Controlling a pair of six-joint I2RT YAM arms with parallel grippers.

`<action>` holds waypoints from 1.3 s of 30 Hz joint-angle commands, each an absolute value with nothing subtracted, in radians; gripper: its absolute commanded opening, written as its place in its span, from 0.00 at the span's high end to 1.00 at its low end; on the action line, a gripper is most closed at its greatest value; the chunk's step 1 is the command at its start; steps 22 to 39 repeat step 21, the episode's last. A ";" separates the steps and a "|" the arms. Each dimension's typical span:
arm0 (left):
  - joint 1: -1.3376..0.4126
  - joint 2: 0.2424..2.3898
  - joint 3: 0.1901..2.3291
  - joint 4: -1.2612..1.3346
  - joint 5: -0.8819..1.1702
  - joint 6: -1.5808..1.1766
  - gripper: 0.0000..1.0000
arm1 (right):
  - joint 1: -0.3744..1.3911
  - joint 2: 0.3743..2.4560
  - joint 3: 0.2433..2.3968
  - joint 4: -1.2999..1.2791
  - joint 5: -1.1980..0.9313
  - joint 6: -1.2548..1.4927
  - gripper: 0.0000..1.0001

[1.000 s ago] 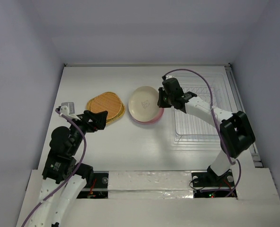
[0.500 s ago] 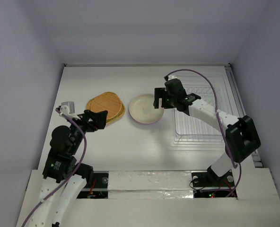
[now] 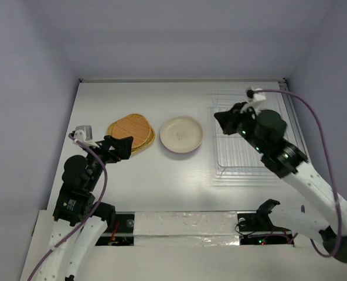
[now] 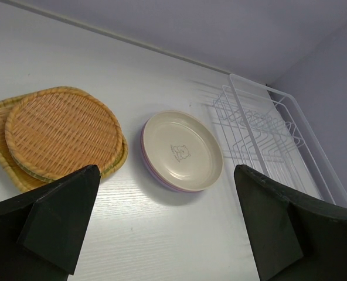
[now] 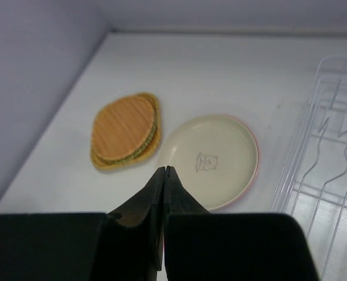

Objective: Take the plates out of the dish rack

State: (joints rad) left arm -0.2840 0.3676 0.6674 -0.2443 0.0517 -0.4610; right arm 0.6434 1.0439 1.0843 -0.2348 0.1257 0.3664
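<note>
1. white tabletop (image 3: 162,175) carries the woven plates (image 3: 131,132) stacked left, round plates (image 3: 181,134) mid-table, the dish rack (image 3: 238,161) right, no plate in its slots.
2. right end effector (image 3: 220,120), pinched shut and empty, hangs over the rack's left edge; left end effector (image 3: 119,146), wide, sits nearer the woven stack.
3. cream top plate (image 4: 182,151) shows a small printed figure; no legible words.

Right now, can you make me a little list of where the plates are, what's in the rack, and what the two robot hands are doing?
Orange woven rounded-square plates: stacked flat, left of the round ones
Stack of round plates: cream one on top, lying between the woven plates and the rack
White wire dish rack: on the right, no plates in it
Left gripper: open, holding nothing, near the woven plates
Right gripper: shut, holding nothing, above the rack's left edge
</note>
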 commanded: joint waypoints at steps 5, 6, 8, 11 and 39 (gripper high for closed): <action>-0.278 0.345 0.693 -0.204 0.029 -0.433 0.01 | 0.647 0.594 0.976 -0.133 0.213 0.295 0.61; -0.278 0.344 0.698 -0.199 0.026 -0.427 0.01 | 0.647 0.551 0.965 -0.153 0.239 0.291 0.42; -0.278 0.347 0.704 -0.192 0.020 -0.423 0.01 | 0.647 0.446 0.959 -0.184 0.334 0.296 0.01; -0.278 0.362 0.744 -0.189 0.009 -0.408 0.01 | 0.647 0.372 0.972 -0.277 0.464 0.305 0.00; -0.278 0.324 0.891 -0.187 -0.106 -0.341 0.01 | 0.647 0.285 0.884 -0.284 0.469 0.350 0.00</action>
